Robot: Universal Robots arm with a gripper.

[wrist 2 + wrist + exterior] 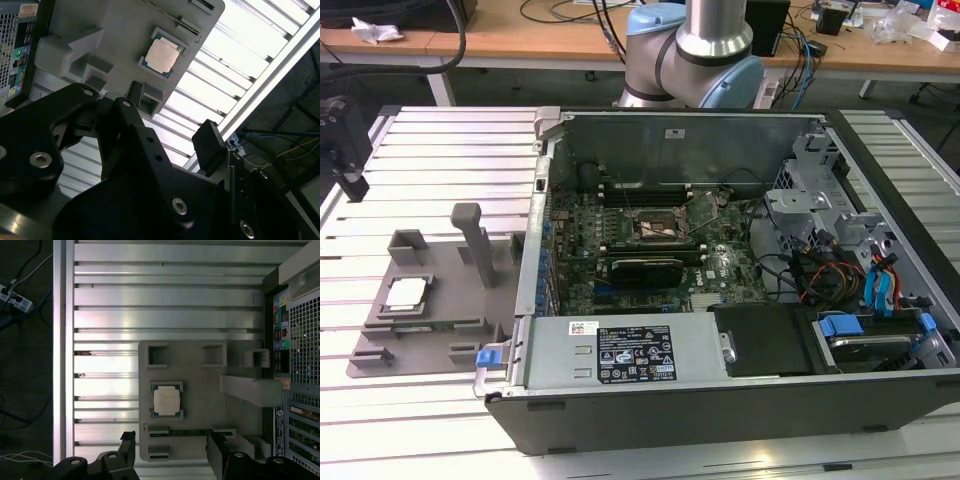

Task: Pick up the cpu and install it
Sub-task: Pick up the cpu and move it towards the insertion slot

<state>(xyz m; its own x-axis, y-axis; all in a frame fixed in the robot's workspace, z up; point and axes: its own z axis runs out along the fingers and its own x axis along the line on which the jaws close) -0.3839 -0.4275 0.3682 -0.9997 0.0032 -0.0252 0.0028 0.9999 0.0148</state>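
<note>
Silver cpu [405, 293]: seated in the grey tray [440, 300], at 9 o'clock from the case [720, 410] in the exterior view.
Gripper [171, 439]: spread wide, nothing is held; it is hung above the tray, apart from the cpu.
Socket [660, 228]: set mid-board inside the case, at 3 o'clock from the tray.

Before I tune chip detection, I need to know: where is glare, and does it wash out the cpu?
Second wrist view: table slats blown white, cpu warm-tinted but distinct; first wrist view: slats banded with glare, cpu clear; exterior view: slats glaring white, cpu top washed out.
</note>
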